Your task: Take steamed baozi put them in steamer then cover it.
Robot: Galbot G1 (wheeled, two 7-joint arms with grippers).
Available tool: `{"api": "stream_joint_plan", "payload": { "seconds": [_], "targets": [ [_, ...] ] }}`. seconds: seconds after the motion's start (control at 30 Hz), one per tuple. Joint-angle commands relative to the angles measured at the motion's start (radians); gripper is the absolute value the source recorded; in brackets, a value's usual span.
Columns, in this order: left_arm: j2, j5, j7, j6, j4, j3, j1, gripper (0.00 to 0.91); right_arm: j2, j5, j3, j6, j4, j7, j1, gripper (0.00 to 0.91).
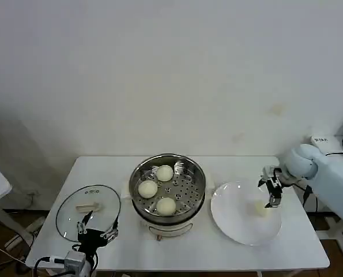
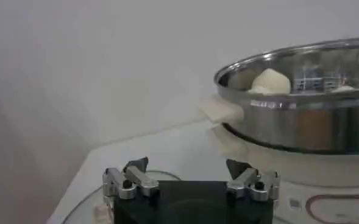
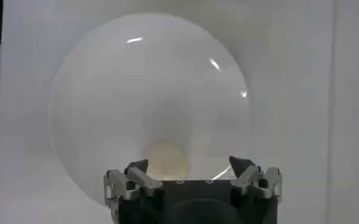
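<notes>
Fingers spread wide on the right gripper (image 1: 271, 193) above the plate (image 1: 234, 222), over the last baozi (image 3: 163, 159); three baozi (image 1: 147, 188) sit in the steamer (image 1: 168, 190); left gripper (image 1: 96, 232), released, waits over the lid (image 1: 87, 210).

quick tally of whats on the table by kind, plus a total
steamed baozi: 4, three in the steamer, one on the plate under the open right claw
steamer: 1
plate: 1
glass lid: 1
total: 7
</notes>
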Motion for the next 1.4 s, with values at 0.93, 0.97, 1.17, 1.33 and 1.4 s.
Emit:
{"api": "stream_joint_plan", "payload": {
  "seconds": [0.93, 0.97, 1.17, 1.33, 1.4],
  "targets": [
    [0.0, 0.002, -0.002, -0.001, 0.022, -0.002, 0.0, 0.907, 0.104, -0.13, 0.043, 0.02, -0.123, 0.037, -0.096, 0.907],
    [0.0, 0.003, -0.002, -0.001, 0.022, -0.002, 0.0, 0.907, 0.11, -0.132, 0.044, 0.02, -0.13, 0.038, -0.094, 0.907],
    [-0.002, 0.002, -0.003, -0.001, 0.025, -0.003, -0.001, 0.907, 0.123, -0.149, 0.041, 0.031, -0.14, 0.022, -0.092, 0.907],
    [-0.002, 0.002, -0.004, -0.001, 0.028, -0.004, -0.003, 0.907, 0.126, -0.158, 0.04, 0.043, -0.151, 0.014, -0.093, 0.907],
    [-0.004, 0.002, -0.003, -0.001, 0.029, -0.002, -0.004, 0.907, 0.125, -0.159, 0.041, 0.044, -0.149, 0.012, -0.094, 0.907]
  ]
}}
